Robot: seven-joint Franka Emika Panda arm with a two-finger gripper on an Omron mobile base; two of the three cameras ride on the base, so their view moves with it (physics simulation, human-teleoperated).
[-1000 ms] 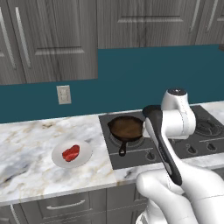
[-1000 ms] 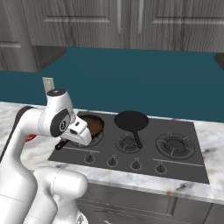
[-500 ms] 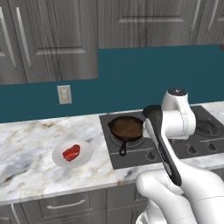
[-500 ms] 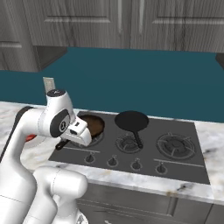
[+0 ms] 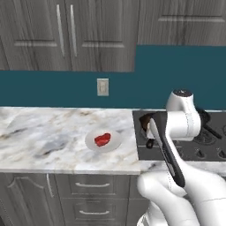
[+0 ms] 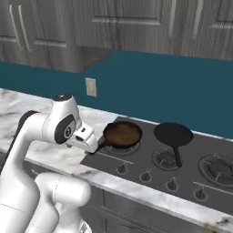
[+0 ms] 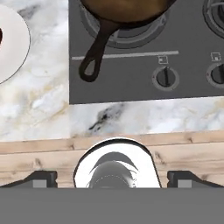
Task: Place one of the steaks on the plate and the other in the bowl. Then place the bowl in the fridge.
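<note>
One steak [image 5: 103,139], red with pale streaks, lies on the white plate [image 5: 90,142] on the marble counter, left of the stove. In the hand view the plate [image 7: 11,48] shows at the upper left edge. My gripper [image 7: 113,178] hangs above the counter's front edge near the stove's left front corner. It is open, its two dark fingertips [image 7: 41,178] far apart with nothing between them. The second steak, the bowl and the fridge are out of view.
A brown-bottomed cast-iron skillet [image 6: 122,134] sits on the stove's left burner, its handle [image 7: 94,57] pointing toward the front. A black pan [image 6: 173,134] rests on the middle burner. Stove knobs [image 7: 165,78] line the front. Grey cabinets hang above, and a wall outlet [image 5: 103,87] sits behind the plate.
The whole scene has slid right in both base views, so the base has driven left along the counter. The arm keeps its pose; the plate and steak stay put.
</note>
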